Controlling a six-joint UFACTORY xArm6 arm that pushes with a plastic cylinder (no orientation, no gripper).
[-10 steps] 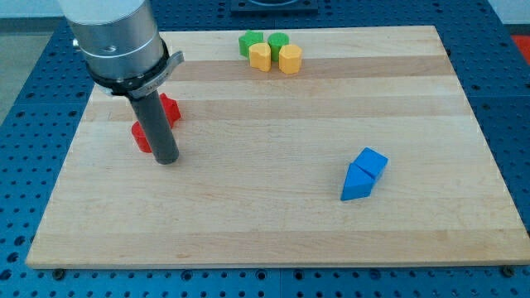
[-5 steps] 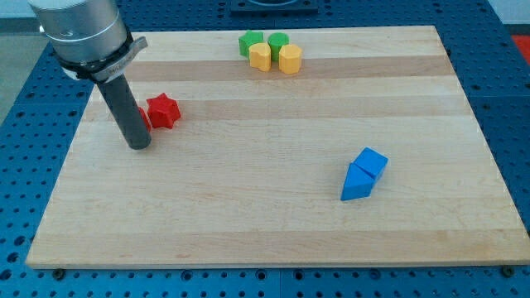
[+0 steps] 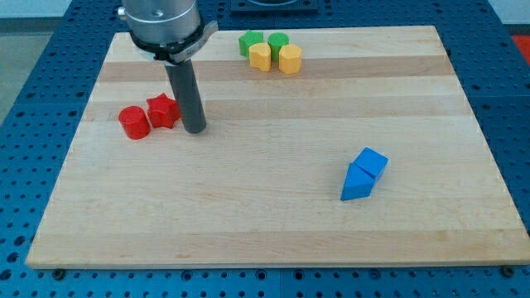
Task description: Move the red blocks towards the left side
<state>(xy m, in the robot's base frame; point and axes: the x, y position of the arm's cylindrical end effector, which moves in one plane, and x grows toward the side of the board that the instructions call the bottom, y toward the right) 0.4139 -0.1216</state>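
A red star block (image 3: 163, 111) and a red cylinder block (image 3: 132, 122) lie side by side at the view's left of the wooden board (image 3: 273, 215), touching or nearly so. My tip (image 3: 195, 129) rests on the board just right of the red star block, very close to it. The rod rises from the tip to the arm's grey body at the view's top.
Two green blocks (image 3: 251, 41) (image 3: 278, 41) and two yellow blocks (image 3: 261, 57) (image 3: 290, 60) cluster at the view's top centre. Two blue blocks (image 3: 372, 162) (image 3: 356, 184) lie together at the view's right, the lower one a wedge.
My tip has moved from in front of the red blocks round to the right of the star block. The red cylinder, hidden behind the rod before, now shows left of the star.
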